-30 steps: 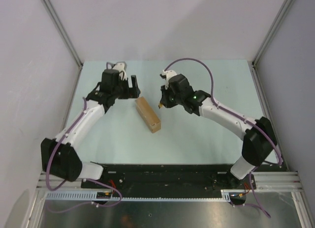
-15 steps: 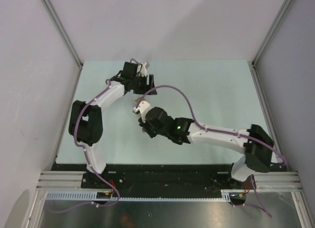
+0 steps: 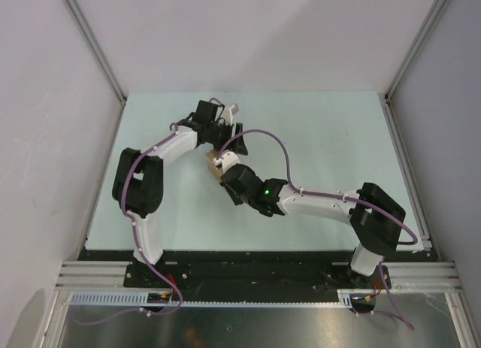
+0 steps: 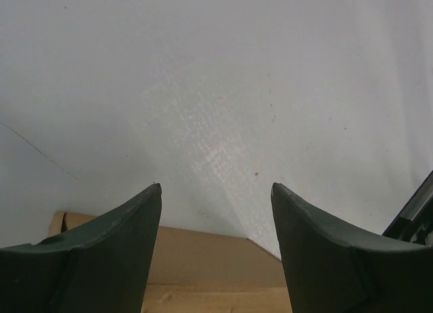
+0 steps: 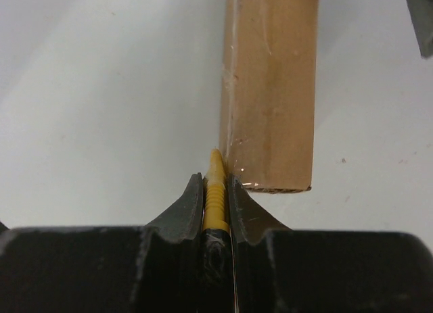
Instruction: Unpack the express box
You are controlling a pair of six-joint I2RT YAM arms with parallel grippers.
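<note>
Your right end effector (image 5: 215, 176) clamps the yellow knife (image 5: 216, 165), tip at the express box (image 5: 270, 90) edge ahead, likely to slit it; left end effector (image 4: 216, 188) gapes empty, box beneath.

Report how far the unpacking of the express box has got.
Done: the right jaws are shut on a yellow tool. In hand: its tip sits at one end corner of the express box, with the left jaws open over the other end. Left: box looks closed, nothing out.
</note>
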